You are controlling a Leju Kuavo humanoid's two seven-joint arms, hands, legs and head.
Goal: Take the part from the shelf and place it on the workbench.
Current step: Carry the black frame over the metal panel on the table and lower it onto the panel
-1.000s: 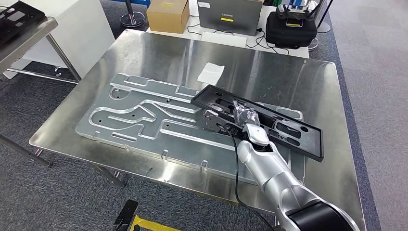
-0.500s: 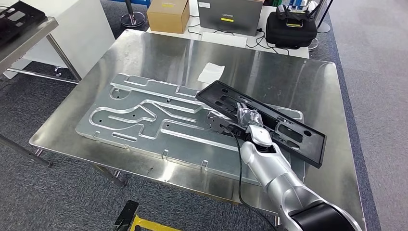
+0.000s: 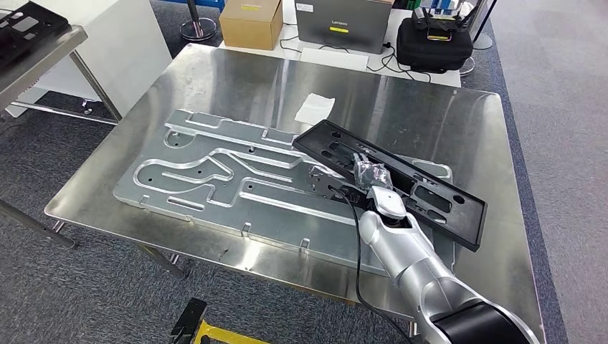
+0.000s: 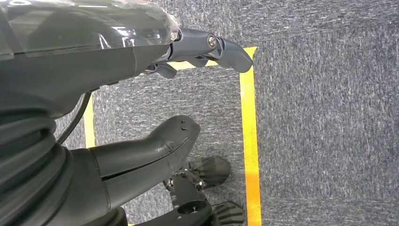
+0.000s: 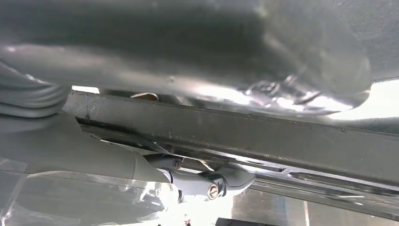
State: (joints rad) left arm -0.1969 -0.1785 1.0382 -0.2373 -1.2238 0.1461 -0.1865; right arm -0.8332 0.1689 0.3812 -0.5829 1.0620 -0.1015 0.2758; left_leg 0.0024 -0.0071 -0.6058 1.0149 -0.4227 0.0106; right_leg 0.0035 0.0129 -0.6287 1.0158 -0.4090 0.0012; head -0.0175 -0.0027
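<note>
Right hand (image 3: 362, 180) grips black part (image 3: 430, 197) near worktop (image 3: 215, 72) right edge; left hand (image 4: 155, 94) hangs, fingers apart, holding nothing.

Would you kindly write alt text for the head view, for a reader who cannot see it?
The robot's right hand holds a long black plastic part over a machined aluminium plate on a steel workbench. A white paper lies on the bench; a cardboard box and a black case stand beyond it.

Long black slotted part (image 3: 401, 179) lying diagonally over workbench (image 3: 236, 79).
</note>
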